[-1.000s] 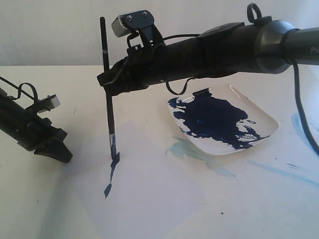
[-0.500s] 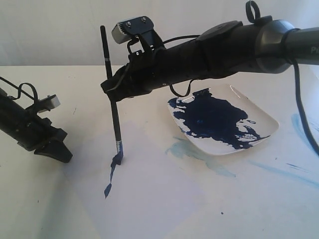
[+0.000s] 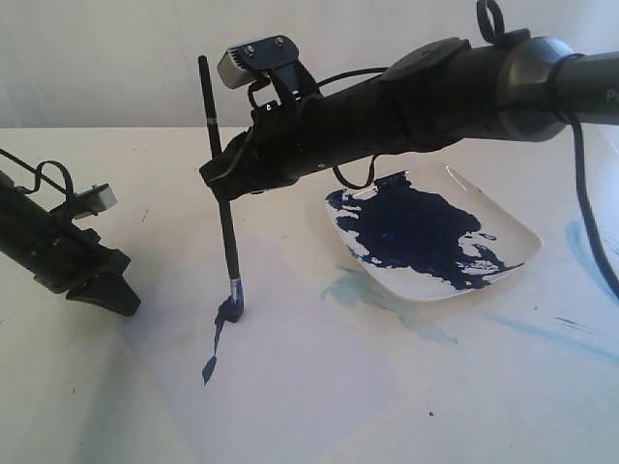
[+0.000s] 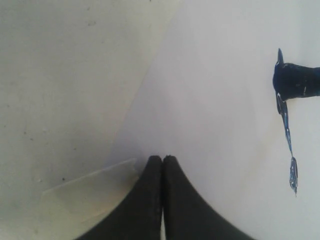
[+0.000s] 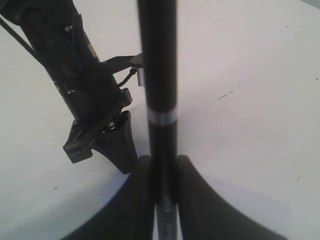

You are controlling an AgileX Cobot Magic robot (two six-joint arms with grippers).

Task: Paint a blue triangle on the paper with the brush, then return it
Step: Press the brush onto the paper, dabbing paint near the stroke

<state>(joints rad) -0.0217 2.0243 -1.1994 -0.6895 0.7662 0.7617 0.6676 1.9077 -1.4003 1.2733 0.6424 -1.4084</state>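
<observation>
Brush [image 3: 230,256] clamped near-upright in right gripper [image 3: 219,180], tip pressing paper [image 3: 290,396] for stroke; plate [image 3: 515,235] at three o'clock; left gripper [image 3: 114,295] closed, empty.

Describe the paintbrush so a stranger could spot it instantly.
Find the white plate smeared with dark-blue paint; the pale paper lies beside it. Over the paper, the right gripper holds the brush: a thin black stick, nearly upright, its tip on a short blue stroke.
</observation>
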